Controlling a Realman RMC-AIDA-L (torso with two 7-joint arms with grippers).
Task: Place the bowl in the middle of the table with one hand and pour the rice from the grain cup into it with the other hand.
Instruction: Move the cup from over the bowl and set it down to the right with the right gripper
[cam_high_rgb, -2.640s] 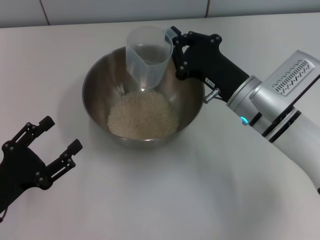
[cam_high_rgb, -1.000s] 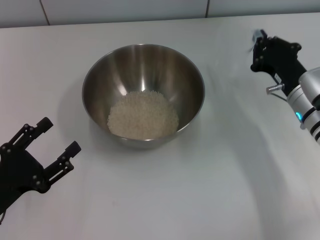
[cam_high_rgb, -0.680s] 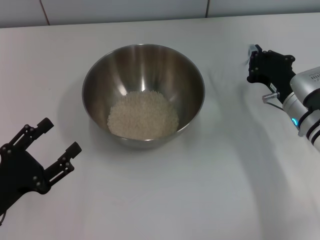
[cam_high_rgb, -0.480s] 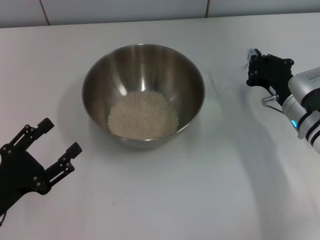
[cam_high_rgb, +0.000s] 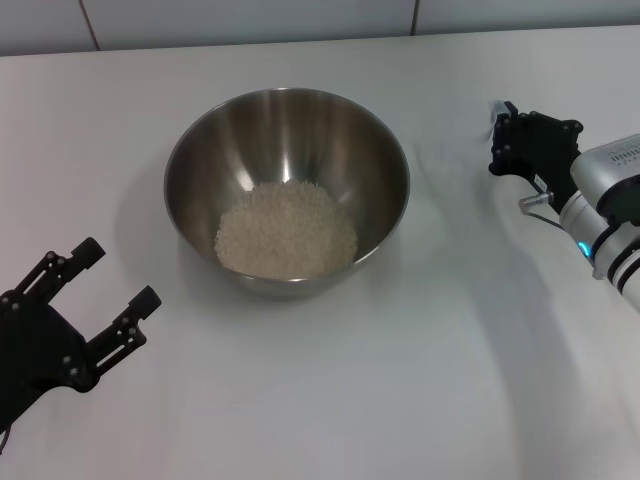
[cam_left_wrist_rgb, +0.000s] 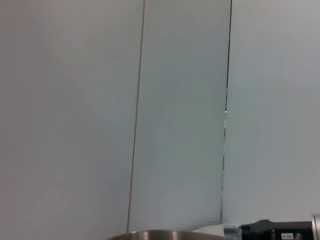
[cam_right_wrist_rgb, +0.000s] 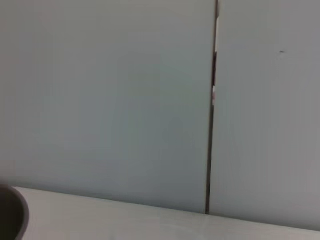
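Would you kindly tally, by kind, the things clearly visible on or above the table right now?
Steel bowl: 1
Heap of rice: 1
Black grippers: 2, the left gripper near the table's front and the right gripper off to the bowl's right
Total: 4

Only obstacle: central bowl (cam_high_rgb: 287, 190).

Pale wall and table edge

A pale panelled wall (cam_right_wrist_rgb: 110, 100) was seen filling most of the view, split by a dark vertical seam (cam_right_wrist_rgb: 212, 105). A strip of white table (cam_right_wrist_rgb: 150, 222) lay below it, and a dark rounded shape (cam_right_wrist_rgb: 11, 215), not identifiable, was cut off at one edge.
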